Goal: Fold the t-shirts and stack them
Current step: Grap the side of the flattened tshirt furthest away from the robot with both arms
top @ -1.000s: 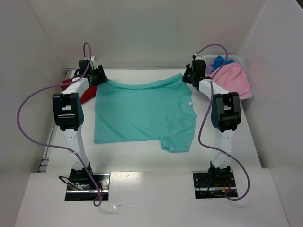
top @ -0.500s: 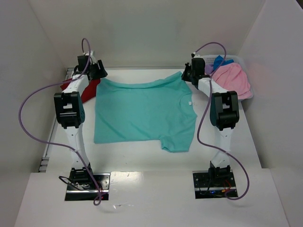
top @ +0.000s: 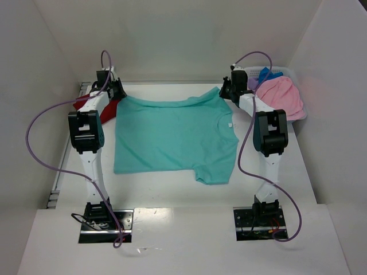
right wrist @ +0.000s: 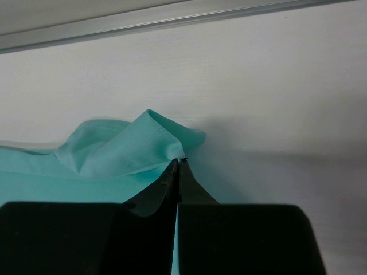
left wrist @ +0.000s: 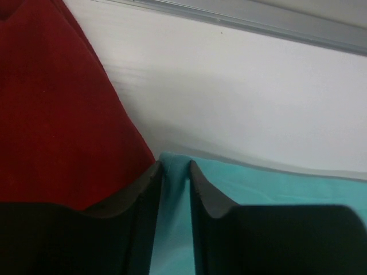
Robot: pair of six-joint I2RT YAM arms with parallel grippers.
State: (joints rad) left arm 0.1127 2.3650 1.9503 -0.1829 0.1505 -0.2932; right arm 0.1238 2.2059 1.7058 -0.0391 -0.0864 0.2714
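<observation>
A teal t-shirt [top: 172, 134] lies spread flat on the white table, its far edge stretched between my two grippers. My left gripper [top: 117, 91] [left wrist: 175, 166] straddles the shirt's far left corner [left wrist: 172, 189]. Its jaws stand a narrow gap apart with teal fabric between them. My right gripper [top: 225, 91] [right wrist: 179, 160] is shut on the far right corner, and the fabric [right wrist: 114, 152] bunches up at its tips. A dark red t-shirt [top: 104, 112] [left wrist: 51, 103] lies folded just left of the left gripper.
A white basket [top: 290, 73] at the back right holds a pink shirt [top: 281, 94], a blue one [top: 266, 74] and a purple one [top: 253, 84]. A metal rail [left wrist: 258, 26] [right wrist: 143, 20] runs along the table's far edge, close beyond both grippers. White walls enclose the table.
My left gripper has shifted a little toward the far edge at the shirt's corner; its jaws narrowed around the fabric. The right gripper edged farther back, still holding.
</observation>
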